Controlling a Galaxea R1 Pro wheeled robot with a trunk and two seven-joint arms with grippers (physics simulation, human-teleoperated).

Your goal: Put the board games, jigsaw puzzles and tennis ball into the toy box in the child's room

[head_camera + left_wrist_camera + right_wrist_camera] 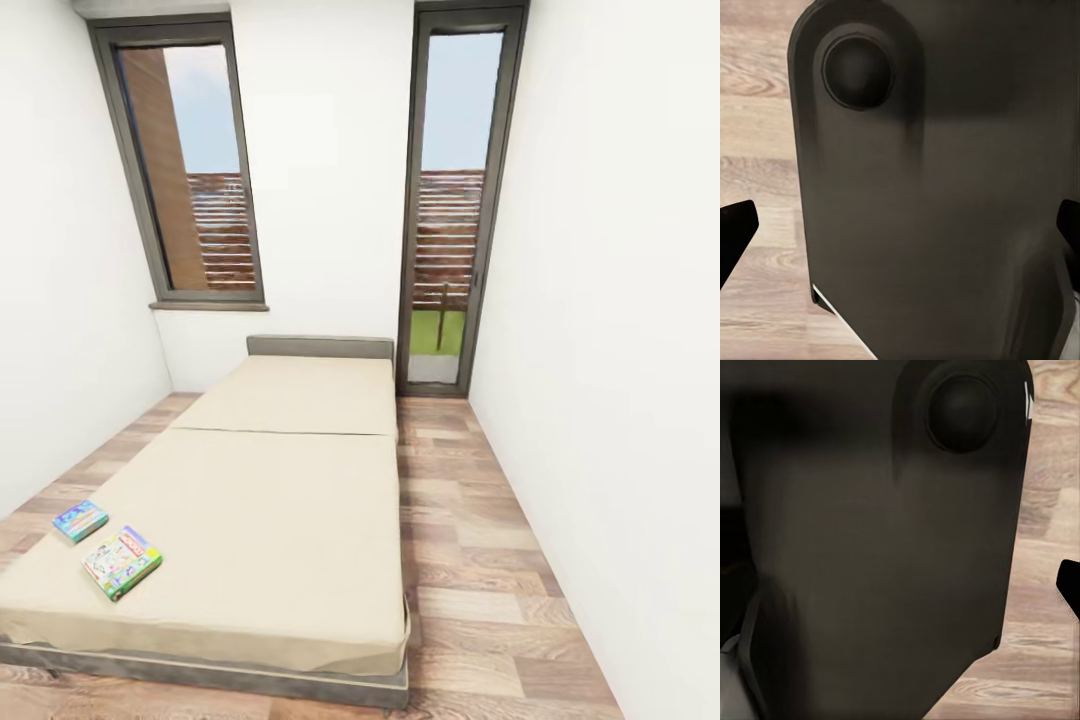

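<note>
Head camera first: the bed [280,520] lies lengthwise ahead on the plank floor [470,560], its headboard [320,346] against the far wall between two tall windows. Two board games rest flat on the mattress near its front left corner, close together but apart: a blue one [80,520] right at the left edge and, just nearer the front, a green-edged one [121,561] with a pale busy cover.

Left wrist camera: a dark curved panel of the robot's own body [937,202] blocks most of the picture, with plank floor beside it. The left gripper [900,240] shows black fingertips [735,225] at opposite edges, spread wide with nothing between them.

Right wrist camera: the same dark body panel [870,547] and floor. One black fingertip [1069,581] of the right gripper peeks in, so I cannot tell its opening.

My judgement: the robot is approaching the bed to collect the games. Next it must drive toward the front left corner and reach down for one box.
</note>
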